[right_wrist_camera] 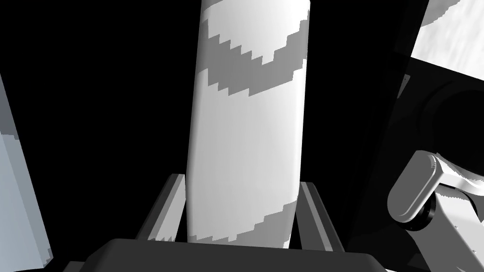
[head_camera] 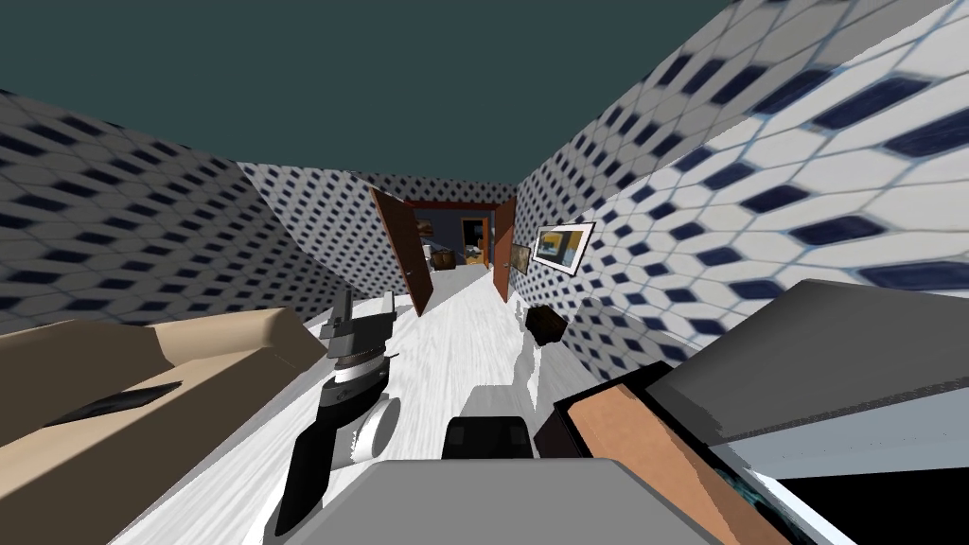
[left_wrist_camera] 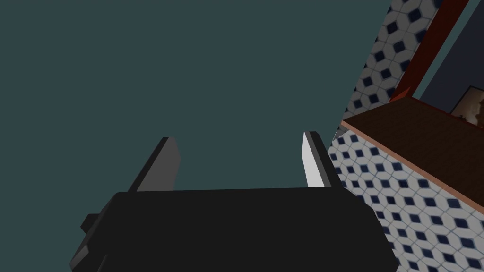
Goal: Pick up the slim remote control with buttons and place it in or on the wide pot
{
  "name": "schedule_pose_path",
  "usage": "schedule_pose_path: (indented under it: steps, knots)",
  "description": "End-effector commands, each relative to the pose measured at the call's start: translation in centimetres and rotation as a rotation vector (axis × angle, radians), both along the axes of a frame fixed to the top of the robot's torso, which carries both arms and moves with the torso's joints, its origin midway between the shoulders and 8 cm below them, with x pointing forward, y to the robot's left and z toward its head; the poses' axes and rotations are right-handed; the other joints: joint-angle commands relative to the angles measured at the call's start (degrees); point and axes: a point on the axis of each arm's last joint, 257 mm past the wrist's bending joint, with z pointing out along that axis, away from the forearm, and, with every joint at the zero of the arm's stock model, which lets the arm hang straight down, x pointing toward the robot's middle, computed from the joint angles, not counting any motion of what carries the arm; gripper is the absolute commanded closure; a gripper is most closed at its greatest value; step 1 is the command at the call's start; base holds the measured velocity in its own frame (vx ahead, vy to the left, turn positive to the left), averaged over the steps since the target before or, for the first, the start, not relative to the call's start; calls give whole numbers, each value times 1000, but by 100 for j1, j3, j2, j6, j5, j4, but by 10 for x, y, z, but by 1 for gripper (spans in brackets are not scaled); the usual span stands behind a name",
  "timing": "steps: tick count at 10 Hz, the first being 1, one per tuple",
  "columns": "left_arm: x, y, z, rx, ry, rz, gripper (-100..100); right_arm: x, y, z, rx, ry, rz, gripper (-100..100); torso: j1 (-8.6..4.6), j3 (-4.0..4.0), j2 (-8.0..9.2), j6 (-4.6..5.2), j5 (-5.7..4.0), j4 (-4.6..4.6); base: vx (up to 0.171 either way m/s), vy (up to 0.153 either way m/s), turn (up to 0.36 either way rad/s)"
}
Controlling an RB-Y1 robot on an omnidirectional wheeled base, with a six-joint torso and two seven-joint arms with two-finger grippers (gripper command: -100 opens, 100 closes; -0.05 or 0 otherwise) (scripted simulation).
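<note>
- Blue-and-white tiled walls [head_camera: 804,189] line a white floor [head_camera: 464,331]; brown doors [head_camera: 402,246] at 12 o'clock.
- Left claw [head_camera: 364,303], at 11 o'clock, gapes wide.
- Right claw [right_wrist_camera: 241,180] pinches white-grey remote [right_wrist_camera: 248,118].

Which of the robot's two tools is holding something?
The right tool: it is shut on a slim white remote control with grey patches. The left tool stands open and empty.

- Floor [head_camera: 464,331] lane ahead is free up to the open doors [head_camera: 402,251]; tan sofa [head_camera: 142,378] on my left, brown-topped unit [head_camera: 643,445] on my right.
- Dark box [head_camera: 547,325] on the floor by the right wall.
- Left gripper [left_wrist_camera: 238,141] gap free; right gripper [right_wrist_camera: 242,182] gap filled by white remote [right_wrist_camera: 246,118].
</note>
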Motion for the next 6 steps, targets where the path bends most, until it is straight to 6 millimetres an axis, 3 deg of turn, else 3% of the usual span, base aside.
schedule_pose_path:
  steps: [1,6]
  knots:
    - [0,0,0,0,0,0,0,-7,-11,11,-8,16,1,100,0,0,0,0,0,0,-4,22,13]
    - [0,0,0,0,0,0,0,-15,-38,42,12,43,18,100,-2,-3,-3,1,1,-3,-9,29,5]
